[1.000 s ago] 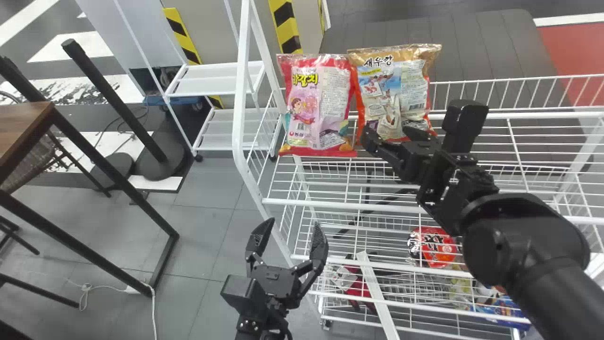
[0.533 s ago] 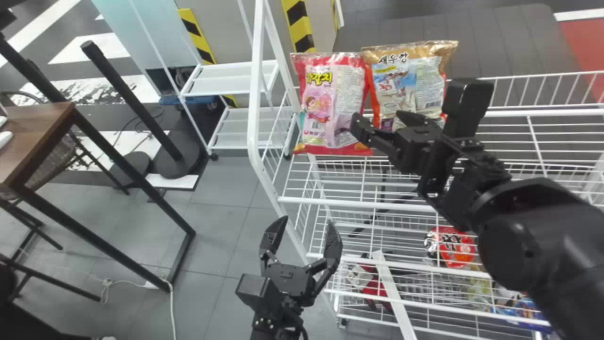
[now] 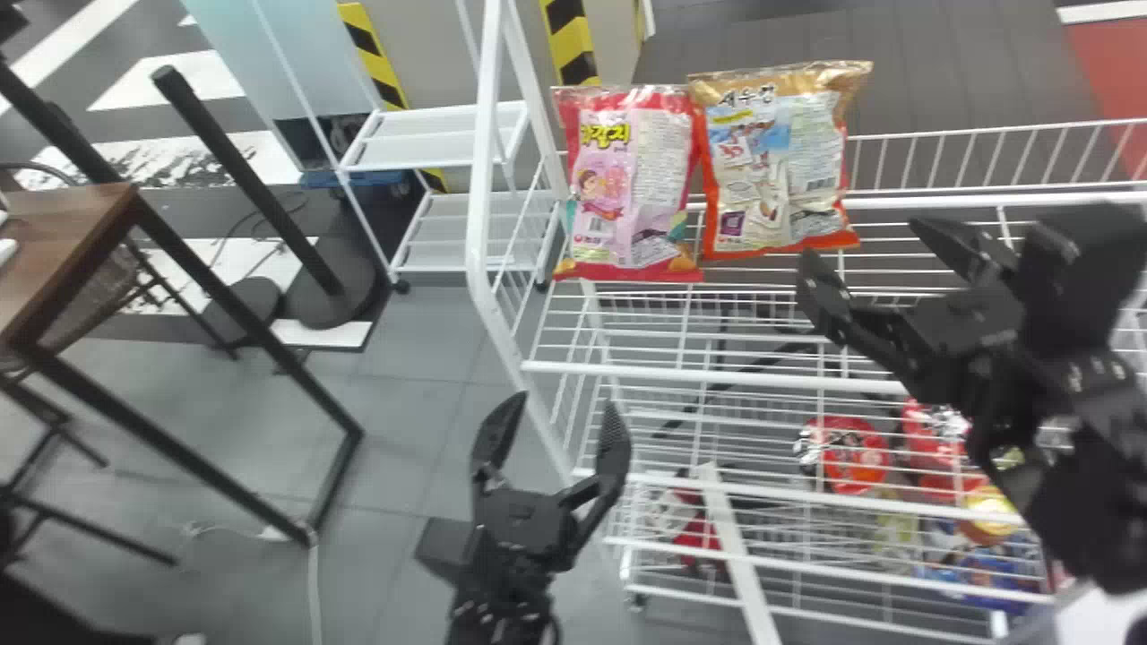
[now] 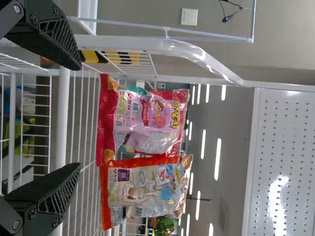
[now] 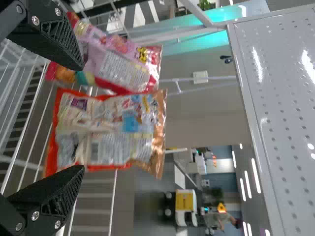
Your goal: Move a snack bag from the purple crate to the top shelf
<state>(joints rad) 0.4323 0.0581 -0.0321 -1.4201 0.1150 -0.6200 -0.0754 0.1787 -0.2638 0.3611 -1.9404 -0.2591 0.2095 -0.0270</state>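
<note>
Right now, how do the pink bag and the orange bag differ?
Colour: pink bag has red edges; orange bag has a gold top.
Print: pink bag carries a cartoon face, orange bag a blue patch.
Spot: pink bag sits at the shelf's left end, orange bag right of it.
Shared: both upright.

A brown-topped table with black legs stands on grey floor tiles at the left, near a black post on a round base. Beyond are a small white shelf unit, yellow-and-black striping, a plain wall and bright strip lights.
</note>
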